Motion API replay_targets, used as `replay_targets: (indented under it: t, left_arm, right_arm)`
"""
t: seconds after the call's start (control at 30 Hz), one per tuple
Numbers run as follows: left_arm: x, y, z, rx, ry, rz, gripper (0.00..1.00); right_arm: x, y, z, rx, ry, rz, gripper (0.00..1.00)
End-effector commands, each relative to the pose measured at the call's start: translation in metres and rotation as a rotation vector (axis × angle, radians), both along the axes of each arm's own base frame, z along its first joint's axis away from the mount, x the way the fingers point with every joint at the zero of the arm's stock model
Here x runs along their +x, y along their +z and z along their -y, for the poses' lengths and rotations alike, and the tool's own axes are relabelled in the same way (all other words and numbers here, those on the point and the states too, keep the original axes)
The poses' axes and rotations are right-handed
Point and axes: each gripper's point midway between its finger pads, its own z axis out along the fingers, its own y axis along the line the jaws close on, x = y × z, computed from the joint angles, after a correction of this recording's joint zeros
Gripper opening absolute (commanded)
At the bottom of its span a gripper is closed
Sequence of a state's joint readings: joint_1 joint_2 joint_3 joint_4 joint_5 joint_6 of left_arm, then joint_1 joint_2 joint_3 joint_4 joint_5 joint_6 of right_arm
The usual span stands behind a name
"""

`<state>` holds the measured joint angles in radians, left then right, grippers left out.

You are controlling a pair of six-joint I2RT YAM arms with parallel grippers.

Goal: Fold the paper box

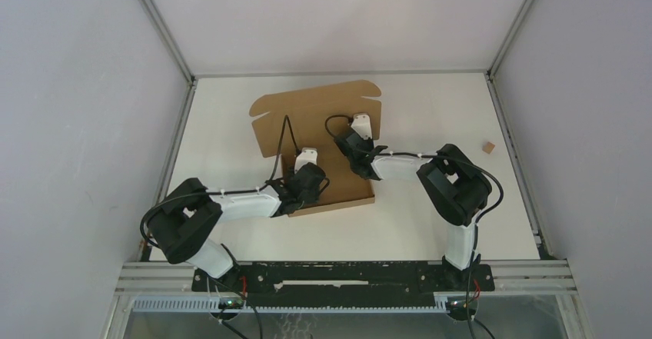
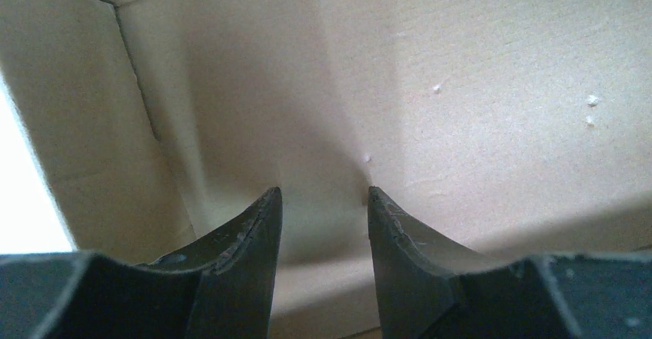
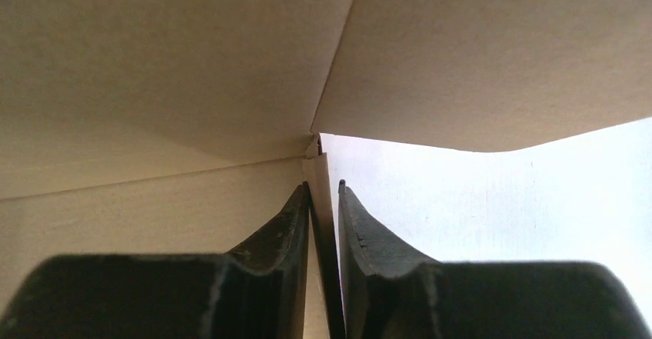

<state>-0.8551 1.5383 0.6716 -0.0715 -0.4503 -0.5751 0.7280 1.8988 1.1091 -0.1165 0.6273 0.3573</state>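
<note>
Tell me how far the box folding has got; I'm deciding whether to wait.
Partway. Done: a side wall of the paper box stands upright at a corner, in the left wrist view. In hand: the right fingers pinch a thin cardboard edge; the left fingers, open, sit inside holding nothing. Left: the tabbed lid panel lies spread open at the far side, unclosed.

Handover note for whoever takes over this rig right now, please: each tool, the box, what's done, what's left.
Left tool: open, empty, pointed at the box floor.
Right tool: pinching a thin flap edge of the box.
Box: middle of the table, partly folded, front and side walls up.
Done: first folds only.
Left: tuck tabs, close lid.
</note>
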Motion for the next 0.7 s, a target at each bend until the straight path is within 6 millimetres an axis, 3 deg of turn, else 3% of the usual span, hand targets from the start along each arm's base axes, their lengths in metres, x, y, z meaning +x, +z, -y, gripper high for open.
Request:
replay_targets:
  t: [0.0, 0.4, 0.57, 0.67]
  left_arm:
    - [-0.04, -0.042, -0.026, 0.116, -0.047, -0.187, 0.49]
    - [-0.04, -0.042, -0.026, 0.116, -0.048, -0.186, 0.49]
    - [-0.039, -0.042, -0.026, 0.119, -0.046, -0.186, 0.49]
    - [-0.039, -0.042, -0.026, 0.119, -0.046, -0.187, 0.49]
  right_arm:
    - [0.015, 0.011, 0.005, -0.003, -0.047, 0.068, 0.23]
    - [0.013, 0.006, 0.013, -0.044, -0.057, 0.055, 0.25]
    - [0.011, 0.018, -0.002, 0.018, 0.018, 0.039, 0.48]
    - [0.008, 0.035, -0.006, 0.046, 0.044, 0.048, 0.55]
